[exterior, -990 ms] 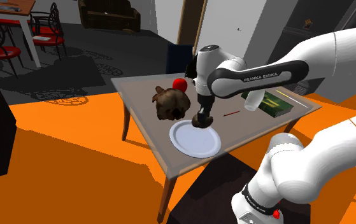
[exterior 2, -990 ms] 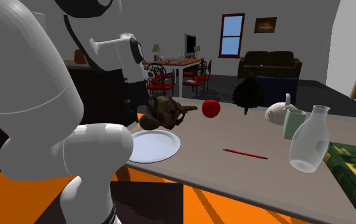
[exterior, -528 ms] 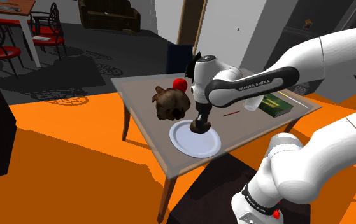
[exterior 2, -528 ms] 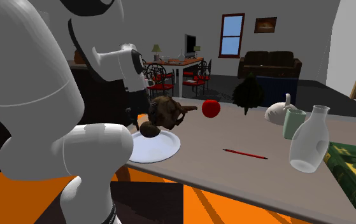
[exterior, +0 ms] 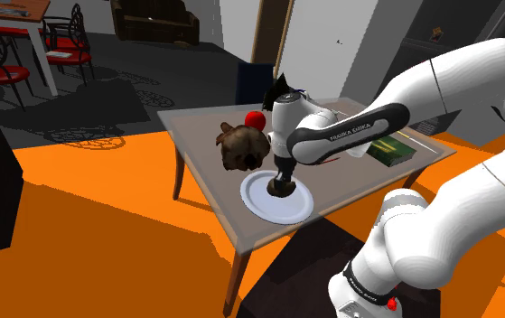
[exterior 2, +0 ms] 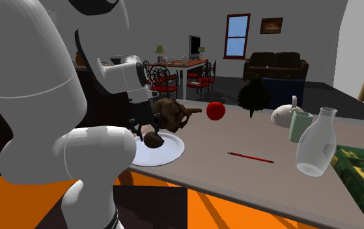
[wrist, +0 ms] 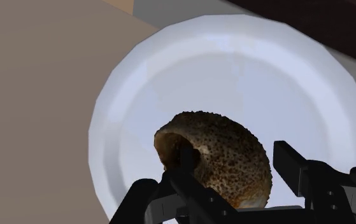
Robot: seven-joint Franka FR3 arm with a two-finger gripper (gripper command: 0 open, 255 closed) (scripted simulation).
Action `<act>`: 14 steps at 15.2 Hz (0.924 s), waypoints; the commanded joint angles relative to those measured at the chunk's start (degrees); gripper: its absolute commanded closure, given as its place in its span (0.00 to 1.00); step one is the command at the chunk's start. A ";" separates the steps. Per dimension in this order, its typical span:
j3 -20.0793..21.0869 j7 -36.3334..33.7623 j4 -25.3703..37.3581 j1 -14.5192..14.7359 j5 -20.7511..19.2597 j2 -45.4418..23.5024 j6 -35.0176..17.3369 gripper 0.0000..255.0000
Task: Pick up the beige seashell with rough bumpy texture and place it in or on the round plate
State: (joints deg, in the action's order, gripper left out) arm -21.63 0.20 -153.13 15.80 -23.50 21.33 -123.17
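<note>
A brown, speckled, bumpy seashell (wrist: pixel 221 156) sits clasped between my black fingers, just over the middle of the round white plate (wrist: pixel 234 76). In the shoulder view my gripper (exterior: pixel 281 186) points down at the plate (exterior: pixel 257 201) near the table's front edge, with the shell (exterior: pixel 280 190) at its tip. In the second exterior view the shell (exterior 2: pixel 152 139) hangs right at the plate (exterior 2: pixel 168 151). Whether it touches the plate I cannot tell.
A large dark brown rough object (exterior: pixel 241 147) lies just behind the plate, a red apple (exterior: pixel 256 119) beyond it. A red pen (exterior 2: pixel 250 157), glass bottle (exterior 2: pixel 317 149), pale mug (exterior 2: pixel 299 125) and green book (exterior: pixel 390 146) lie further along the table.
The gripper has come down with the shell, from above the plate's far rim to low over its middle. Its grip is unchanged.
</note>
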 commanded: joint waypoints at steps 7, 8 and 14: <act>-0.09 -0.05 -0.22 -0.05 -0.10 -0.18 -0.45 0.00; -0.09 -0.05 -0.22 -0.05 -0.11 -0.18 -0.45 0.00; 1.01 0.18 2.13 0.50 0.98 2.00 4.15 0.00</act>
State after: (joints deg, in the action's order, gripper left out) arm -21.22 0.43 -151.84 16.03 -23.02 22.15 -121.16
